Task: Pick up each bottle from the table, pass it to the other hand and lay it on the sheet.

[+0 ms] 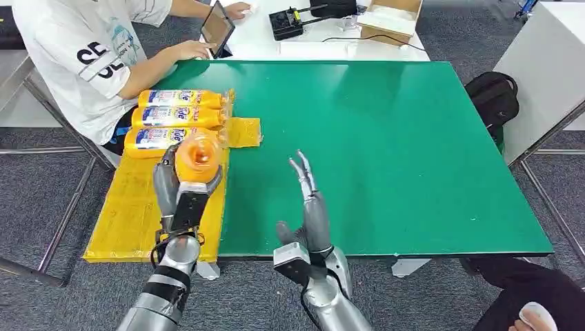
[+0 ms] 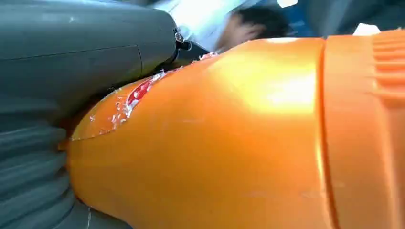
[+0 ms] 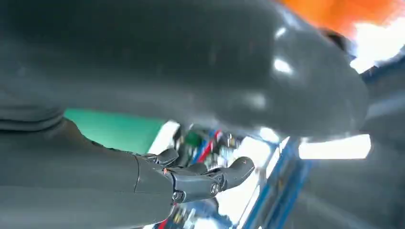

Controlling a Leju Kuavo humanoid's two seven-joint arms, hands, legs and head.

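Observation:
My left hand grips an orange bottle above the yellow sheet, its round end turned toward the head camera. In the left wrist view the bottle's orange body lies against my grey palm, a torn label edge showing. Three more orange bottles lie side by side at the sheet's far end. My right hand is open over the green table near its front edge, fingers stretched forward, holding nothing. Those fingers show in the right wrist view.
A person in a white shirt sits at the far left with a tablet. A white table behind carries a black device and a cardboard box. A black bag lies on the floor right.

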